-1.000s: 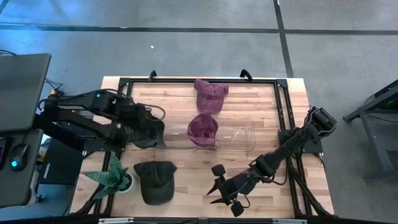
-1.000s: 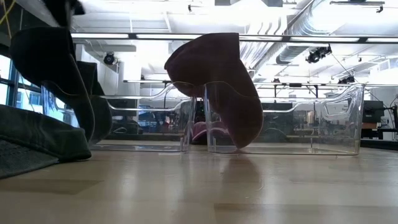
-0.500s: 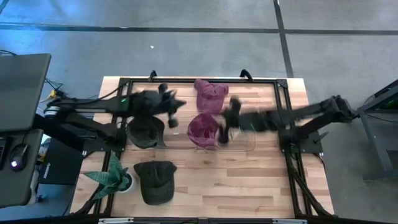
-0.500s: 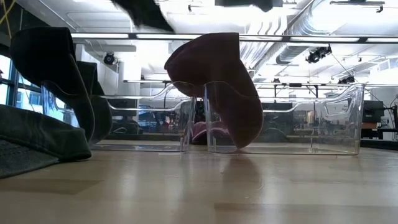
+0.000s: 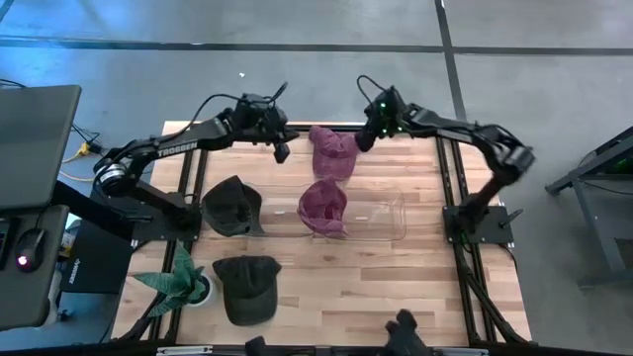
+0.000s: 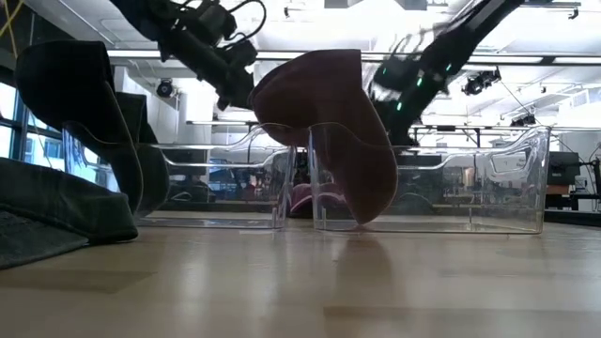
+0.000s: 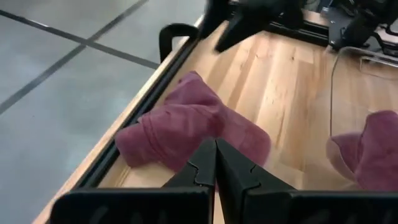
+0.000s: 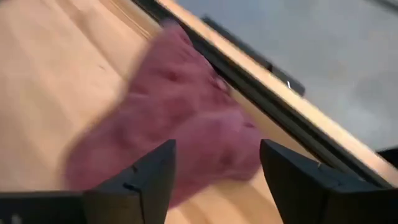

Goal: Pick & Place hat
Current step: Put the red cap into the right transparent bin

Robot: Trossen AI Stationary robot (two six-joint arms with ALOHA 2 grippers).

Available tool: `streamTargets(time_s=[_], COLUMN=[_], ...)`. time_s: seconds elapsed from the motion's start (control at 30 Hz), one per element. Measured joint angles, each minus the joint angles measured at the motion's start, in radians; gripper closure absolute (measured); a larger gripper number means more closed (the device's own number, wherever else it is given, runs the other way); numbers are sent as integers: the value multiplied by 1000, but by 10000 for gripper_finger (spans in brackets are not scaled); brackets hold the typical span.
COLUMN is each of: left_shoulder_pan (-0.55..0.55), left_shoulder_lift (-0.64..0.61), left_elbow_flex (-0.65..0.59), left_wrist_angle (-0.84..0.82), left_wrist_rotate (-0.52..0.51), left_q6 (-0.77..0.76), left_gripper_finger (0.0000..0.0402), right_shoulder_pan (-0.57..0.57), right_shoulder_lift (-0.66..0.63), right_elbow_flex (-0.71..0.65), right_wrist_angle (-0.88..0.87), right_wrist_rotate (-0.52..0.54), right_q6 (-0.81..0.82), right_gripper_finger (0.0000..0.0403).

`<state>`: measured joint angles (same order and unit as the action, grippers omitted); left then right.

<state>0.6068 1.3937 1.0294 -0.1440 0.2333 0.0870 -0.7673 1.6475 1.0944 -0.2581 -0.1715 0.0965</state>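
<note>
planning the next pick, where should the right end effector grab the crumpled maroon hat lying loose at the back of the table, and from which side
Probably best by the raised, bunched crown of the crumpled maroon fabric hat, coming down from above. It lies slumped on the wooden table beside the black rail, so a sideways approach from the back looks blocked. The right end effector is open at its edge; the left end effector, fingers shut, flanks the other side.

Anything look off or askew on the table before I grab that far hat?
Yes: one maroon hat is draped over the clear bin's dividing wall, not inside a compartment. The other maroon hat lies crumpled against the table's far edge, between the shut left gripper and open right gripper.
</note>
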Motion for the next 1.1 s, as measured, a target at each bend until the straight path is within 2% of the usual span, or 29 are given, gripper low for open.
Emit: streamTargets(time_s=[0.17, 0.27, 0.37, 0.47, 0.6, 0.67, 0.8, 0.93, 1.1], left_shoulder_pan=[-90, -149, -206, -250, -281, -282, -280, -280, -309], left_shoulder_lift=[0, 0, 0, 0, 0, 0, 0, 0, 0], left_elbow_flex=[0, 0, 0, 0, 0, 0, 0, 0, 0], left_wrist_angle=[-2, 10, 29, 33, 32, 26, 24, 59, 119], left_wrist_rotate=[-16, -63, -118, -176, -261, -284, -285, -293, -289], left_q6=[15, 38, 65, 91, 95, 93, 91, 91, 88], left_gripper_finger=[401, 401, 401, 401, 401, 401, 401, 401, 401], right_shoulder_pan=[-41, -49, -44, -28, -4, 9, 56, 132, 277], right_shoulder_lift=[166, 247, 302, 329, 323, 299, 175, -13, -275], right_elbow_flex=[91, 135, 175, 188, 186, 185, 185, 185, 185], right_wrist_angle=[3, -5, -45, -78, -100, -142, -256, -370, -473], right_wrist_rotate=[-27, -110, -128, -112, -72, -33, 82, 179, 353], right_q6=[-62, -108, -155, -219, -233, -236, -180, -146, -21], right_gripper_finger=[173, 181, 199, 240, 346, 385, 373, 393, 385])
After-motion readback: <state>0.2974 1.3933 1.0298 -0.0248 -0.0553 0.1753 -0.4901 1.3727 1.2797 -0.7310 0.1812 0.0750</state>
